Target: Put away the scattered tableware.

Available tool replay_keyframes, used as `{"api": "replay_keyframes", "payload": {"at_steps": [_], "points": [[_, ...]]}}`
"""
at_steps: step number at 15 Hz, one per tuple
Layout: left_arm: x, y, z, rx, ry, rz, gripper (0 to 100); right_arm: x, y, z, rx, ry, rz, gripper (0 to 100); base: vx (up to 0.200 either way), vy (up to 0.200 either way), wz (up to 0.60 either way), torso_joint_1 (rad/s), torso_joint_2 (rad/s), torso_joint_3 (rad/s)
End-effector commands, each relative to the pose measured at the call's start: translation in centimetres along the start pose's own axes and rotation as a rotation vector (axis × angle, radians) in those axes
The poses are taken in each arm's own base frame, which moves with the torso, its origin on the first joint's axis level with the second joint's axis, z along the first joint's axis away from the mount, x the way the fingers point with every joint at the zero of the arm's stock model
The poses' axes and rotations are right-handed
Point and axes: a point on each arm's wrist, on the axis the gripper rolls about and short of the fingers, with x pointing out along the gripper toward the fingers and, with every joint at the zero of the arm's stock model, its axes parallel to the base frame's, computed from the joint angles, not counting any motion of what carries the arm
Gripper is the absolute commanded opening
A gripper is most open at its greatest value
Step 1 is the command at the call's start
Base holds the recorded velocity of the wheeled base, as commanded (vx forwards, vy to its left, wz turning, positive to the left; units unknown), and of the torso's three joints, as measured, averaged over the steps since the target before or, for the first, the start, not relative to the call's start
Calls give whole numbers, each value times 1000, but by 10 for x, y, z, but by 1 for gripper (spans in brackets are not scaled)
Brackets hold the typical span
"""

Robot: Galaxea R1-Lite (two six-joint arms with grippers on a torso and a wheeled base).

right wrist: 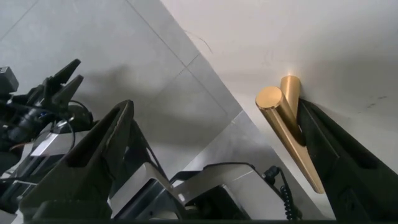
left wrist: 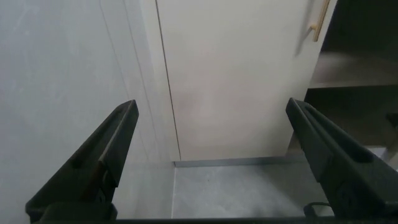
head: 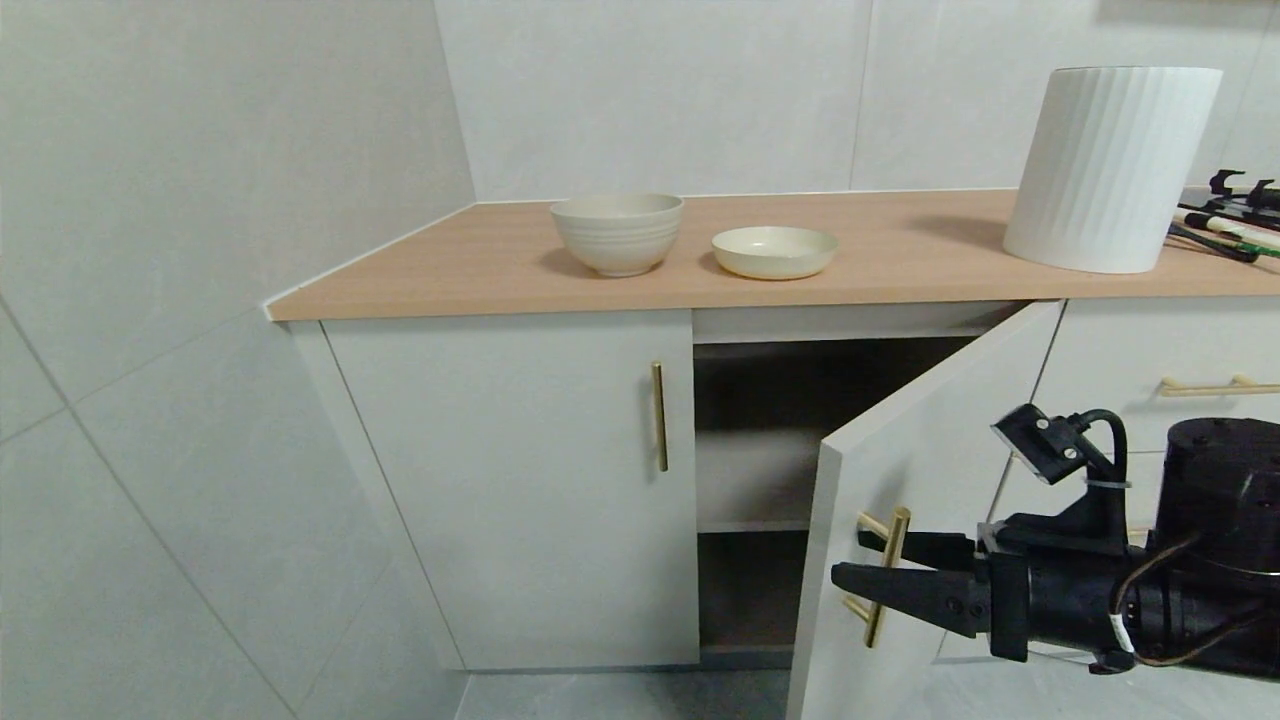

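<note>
Now both jaws gape empty, the right jaws straddling the brass bar handle (head: 877, 625) of the white cabinet door (head: 930, 430); close squarely before pulling.

Kitchen, probably: countertop (head: 480, 265), cupboard (head: 510, 480), bowl (head: 617, 232).

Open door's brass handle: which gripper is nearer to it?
Right. The right gripper, open, straddles the brass handle of the open door. The left gripper, also open, faces the closed door down near the floor, well apart.
</note>
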Motion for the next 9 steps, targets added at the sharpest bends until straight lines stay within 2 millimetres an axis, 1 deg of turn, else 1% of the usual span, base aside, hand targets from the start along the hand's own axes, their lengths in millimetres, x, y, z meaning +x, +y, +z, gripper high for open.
{"api": "replay_keyframes", "payload": {"at_steps": [1, 2, 3, 4, 5, 6, 7, 8, 9], "points": [[-1, -1, 4, 4, -15, -27, 100, -5, 5, 1, -12, -13, 11, 100, 0, 0, 0, 0, 0, 0], [-3, -1, 10, 1, -33, -51, 100, -6, 6, 1, -15, -15, 15, 100, 0, 0, 0, 0, 0, 0], [-7, -2, 23, -1, -58, -88, 100, -8, 7, 1, -16, -17, 16, 100, 0, 0, 0, 0, 0, 0], [-11, -2, 46, -1, -25, -131, 100, -9, 8, -1, -16, -13, 19, 100, 0, 0, 0, 0, 0, 0], [-10, -2, 72, -5, 14, -172, 100, -7, 10, -1, -21, -9, 31, 100, 0, 0, 0, 0, 0, 0], [-5, -3, 94, -10, 47, -223, 100, -8, 11, -1, -22, -9, 34, 100, 0, 0, 0, 0, 0, 0], [6, -4, 118, -17, 74, -303, 100, -9, 11, -4, -22, -3, 33, 100, 0, 0, 0, 0, 0, 0], [20, -5, 138, -28, 101, -382, 100, -11, 10, -7, -17, 6, 28, 100, 0, 0, 0, 0, 0, 0], [40, -6, 158, -49, 139, -460, 100, -14, 11, -10, -11, 12, 22, 100, 0, 0, 0, 0, 0, 0]]}}
